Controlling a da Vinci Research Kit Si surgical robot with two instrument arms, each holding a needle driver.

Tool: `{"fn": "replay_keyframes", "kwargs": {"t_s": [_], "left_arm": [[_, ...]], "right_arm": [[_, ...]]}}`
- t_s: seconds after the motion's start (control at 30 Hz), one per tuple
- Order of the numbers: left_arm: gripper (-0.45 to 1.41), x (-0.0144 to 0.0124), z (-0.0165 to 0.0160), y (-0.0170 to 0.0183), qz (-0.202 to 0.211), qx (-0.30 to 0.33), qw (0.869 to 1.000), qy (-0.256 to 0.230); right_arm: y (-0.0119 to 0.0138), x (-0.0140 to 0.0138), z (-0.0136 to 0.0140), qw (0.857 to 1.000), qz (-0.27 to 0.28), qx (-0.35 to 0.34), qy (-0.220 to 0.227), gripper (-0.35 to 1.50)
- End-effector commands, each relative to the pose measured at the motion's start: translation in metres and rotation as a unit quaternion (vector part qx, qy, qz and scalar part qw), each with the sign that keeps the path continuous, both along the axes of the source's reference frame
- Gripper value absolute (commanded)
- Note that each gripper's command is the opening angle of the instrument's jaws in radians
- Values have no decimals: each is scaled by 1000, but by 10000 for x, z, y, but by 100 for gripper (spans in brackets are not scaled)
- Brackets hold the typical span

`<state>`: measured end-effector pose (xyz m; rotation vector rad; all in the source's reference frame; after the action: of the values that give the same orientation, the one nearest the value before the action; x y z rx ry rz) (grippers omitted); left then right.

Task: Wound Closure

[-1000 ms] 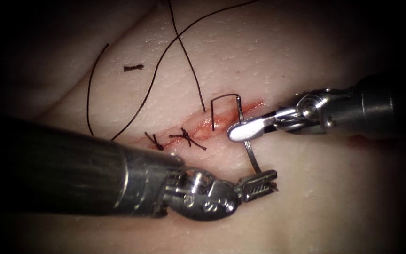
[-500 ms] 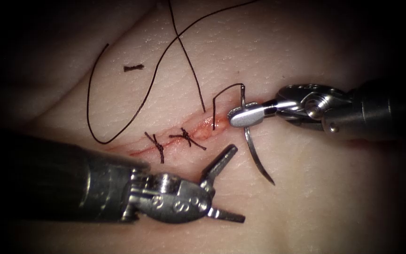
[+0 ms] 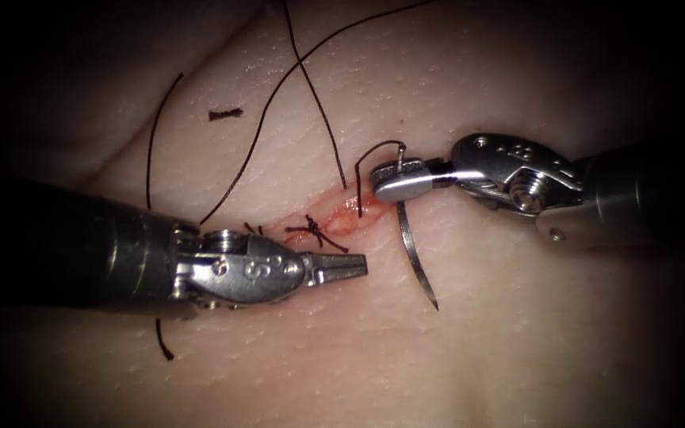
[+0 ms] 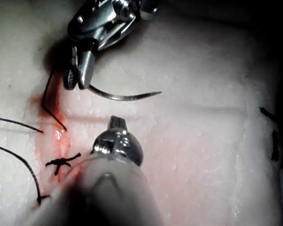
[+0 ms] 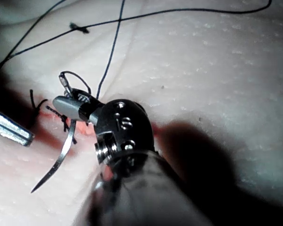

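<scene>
My right tool is shut on the curved needle close to its tail. The needle hangs free over the tissue on the right side of the cut, its tip pointing down. From the tail, the thread arcs over and enters the cut's red edge. My left tool lies just below the cut, shut and holding nothing. The left wrist view has the right tool holding the needle. The right wrist view has the needle below the right tool.
Two tied knots sit on the cut, one in plain sight, the other half behind the left tool. Long thread loops across the tissue above the cut. A short cut bit of thread lies at upper left.
The left tool let go of the needle's tip, opened, then shut and moved up and left towards the cut. The right tool shifted slightly up and left with the needle.
</scene>
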<state>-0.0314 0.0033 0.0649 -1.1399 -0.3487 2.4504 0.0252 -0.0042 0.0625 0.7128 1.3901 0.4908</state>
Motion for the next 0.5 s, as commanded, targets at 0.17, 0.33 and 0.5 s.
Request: {"fn": "replay_keyframes", "kwargs": {"t_s": [0.17, 0.33, 0.5], "left_arm": [[-45, -4, 33, 3, -8, 6, 999, 52], [-45, -18, 46, 13, -10, 12, 996, 90], [-45, -22, 65, 8, 11, 19, 994, 105]], "right_arm": [[-6, 13, 4, 999, 0, -49, 14, -35], [0, 18, 5, 996, 7, -85, 19, -35], [5, 19, 4, 995, 20, -100, 25, -35]]}}
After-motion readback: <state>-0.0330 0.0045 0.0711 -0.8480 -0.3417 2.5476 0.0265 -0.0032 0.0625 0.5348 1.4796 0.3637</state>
